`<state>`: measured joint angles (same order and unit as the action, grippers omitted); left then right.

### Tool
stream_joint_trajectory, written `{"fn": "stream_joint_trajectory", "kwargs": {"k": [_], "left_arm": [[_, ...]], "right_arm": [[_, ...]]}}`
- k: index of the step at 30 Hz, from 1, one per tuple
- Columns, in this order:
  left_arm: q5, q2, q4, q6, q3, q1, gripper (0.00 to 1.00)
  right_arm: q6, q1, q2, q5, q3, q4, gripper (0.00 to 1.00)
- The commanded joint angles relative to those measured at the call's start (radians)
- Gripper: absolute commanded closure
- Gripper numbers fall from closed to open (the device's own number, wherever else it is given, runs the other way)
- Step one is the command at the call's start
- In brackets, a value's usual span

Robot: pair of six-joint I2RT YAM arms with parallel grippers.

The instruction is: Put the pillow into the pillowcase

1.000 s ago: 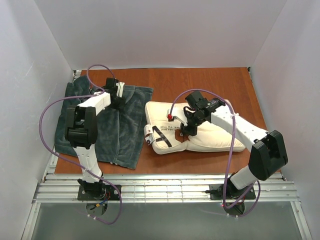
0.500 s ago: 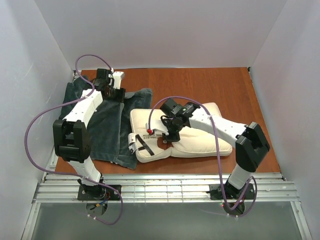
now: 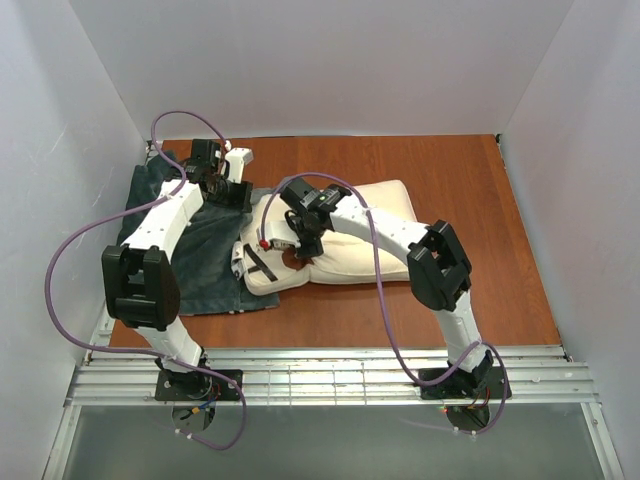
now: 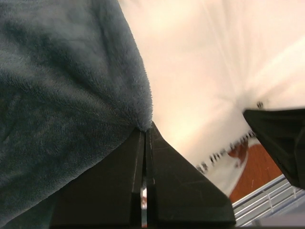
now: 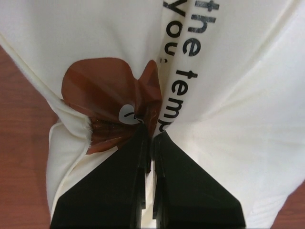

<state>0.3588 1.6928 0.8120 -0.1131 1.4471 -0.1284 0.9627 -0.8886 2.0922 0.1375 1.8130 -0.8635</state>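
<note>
One brown table (image 3: 450, 180) carries both things: the dark grey-teal pillowcase (image 3: 205, 265) lies spread along its left edge, reaching toward the far-left corner. The plump cream pillow (image 3: 360, 262) lies nearer the middle, with its left end touching the pillowcase's right edge. The left jaws are clenched on that plush right edge of the pillowcase, and the right jaws are clenched on a bunched fold of the pillow at its brown bear face (image 5: 102, 90), beside the dark printed text (image 5: 190, 45).
</note>
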Motion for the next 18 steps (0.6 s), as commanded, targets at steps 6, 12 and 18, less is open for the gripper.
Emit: {"fn": "stream_joint_trajectory", "kwargs": {"k": [6, 12, 18], "left_arm": [[0.052, -0.09, 0.081, -0.062, 0.009, -0.001, 1.0], [0.132, -0.07, 0.182, -0.125, 0.056, 0.036, 1.0], [0.38, -0.039, 0.301, -0.187, 0.09, 0.036, 1.0]], "right_arm": [[0.051, 0.053, 0.103, -0.166, 0.203, 0.107, 0.99], [-0.018, 0.111, 0.055, -0.296, 0.088, 0.276, 0.99], [-0.225, 0.088, 0.118, -0.314, 0.219, 0.273, 0.99]]}}
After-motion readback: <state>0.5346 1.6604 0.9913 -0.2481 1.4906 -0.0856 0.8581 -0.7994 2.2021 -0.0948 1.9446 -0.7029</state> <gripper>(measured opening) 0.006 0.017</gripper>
